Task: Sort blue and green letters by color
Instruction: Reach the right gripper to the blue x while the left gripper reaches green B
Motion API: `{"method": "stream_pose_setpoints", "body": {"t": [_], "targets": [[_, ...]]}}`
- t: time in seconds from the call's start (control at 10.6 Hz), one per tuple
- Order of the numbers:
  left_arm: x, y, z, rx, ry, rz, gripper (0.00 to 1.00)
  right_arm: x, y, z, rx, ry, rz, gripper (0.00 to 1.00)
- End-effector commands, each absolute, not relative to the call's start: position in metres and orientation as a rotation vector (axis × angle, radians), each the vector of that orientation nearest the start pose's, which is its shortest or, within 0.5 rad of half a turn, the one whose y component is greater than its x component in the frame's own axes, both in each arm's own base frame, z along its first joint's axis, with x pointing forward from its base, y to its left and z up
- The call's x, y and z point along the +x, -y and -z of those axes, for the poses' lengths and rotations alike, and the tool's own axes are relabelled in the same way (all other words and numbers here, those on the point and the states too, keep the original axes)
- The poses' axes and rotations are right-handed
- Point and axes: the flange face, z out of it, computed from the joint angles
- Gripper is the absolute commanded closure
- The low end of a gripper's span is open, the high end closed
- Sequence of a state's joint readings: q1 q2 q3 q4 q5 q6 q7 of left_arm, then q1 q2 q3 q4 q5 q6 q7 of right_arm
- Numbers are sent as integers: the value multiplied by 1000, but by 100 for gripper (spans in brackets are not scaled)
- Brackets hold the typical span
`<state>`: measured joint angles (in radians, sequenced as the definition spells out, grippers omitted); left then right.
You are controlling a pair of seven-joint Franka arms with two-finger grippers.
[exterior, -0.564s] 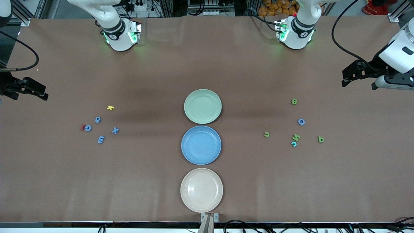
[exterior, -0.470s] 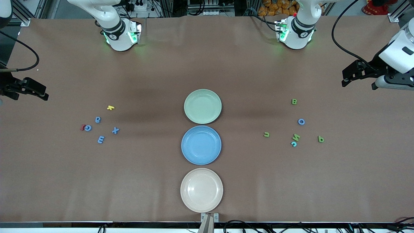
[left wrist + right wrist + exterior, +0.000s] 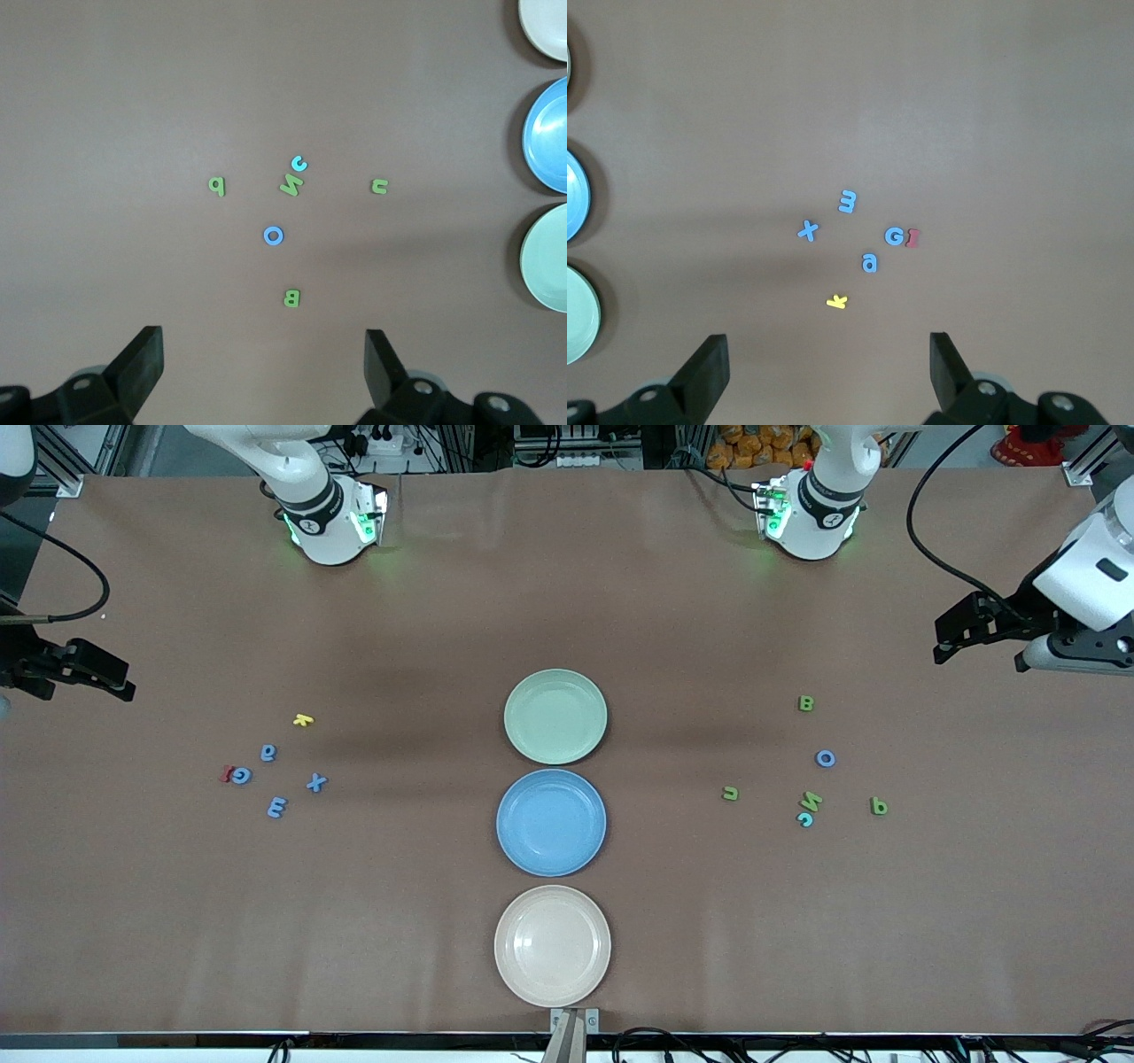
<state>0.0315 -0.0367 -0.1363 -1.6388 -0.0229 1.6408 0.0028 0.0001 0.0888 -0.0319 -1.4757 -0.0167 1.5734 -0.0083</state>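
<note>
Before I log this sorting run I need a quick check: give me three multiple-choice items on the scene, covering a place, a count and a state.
1. The blue plate lies:
A. between the green plate and the cream plate
B. nearest the front camera
C. beside the letters

2. Green letters near the blue O:
A. two
B. four
C. six

3. The left gripper and the right gripper are:
A. both open, holding nothing
B. both shut
C. one holding a letter

Answers: 1 A, the plates form one line; 2 B, namely B, u, N, p; 3 A, fingers spread wide.

Robotics lab: aluminium framing (image 3: pixel 53 460), cables (image 3: pixel 939 531), covered table (image 3: pixel 567 602).
</note>
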Motion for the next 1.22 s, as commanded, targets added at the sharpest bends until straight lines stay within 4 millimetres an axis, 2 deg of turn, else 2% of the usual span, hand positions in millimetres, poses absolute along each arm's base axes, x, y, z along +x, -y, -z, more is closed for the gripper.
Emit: {"method": "stream_pose_setpoints", "body": {"t": [0.0, 0.19, 0.38, 0.56, 0.66, 0.94, 1.13], "targets": [[553, 80, -584, -3138, -34, -45, 0, 584, 17, -619, -3144, -62, 29, 0], [569, 110, -543, -3141, 156, -73, 0, 588, 18, -609, -3143, -70, 22, 0], [585, 126, -501, -3142, 329, -129, 0, 595, 20, -567, -3126, -90, 31, 0], [591, 136, -465, -3137, 370, -160, 0, 597, 32, -518, -3122, -135, 41, 0], [585, 134, -446, -3126, 352, -175, 0, 598, 33, -494, -3120, -154, 32, 0], [559, 132, -413, -3077, 302, -270, 0, 601, 33, -416, -3022, -514, -23, 0], [552, 128, -392, -3047, 247, -268, 0, 605, 28, -364, -2993, -712, -60, 0]]}}
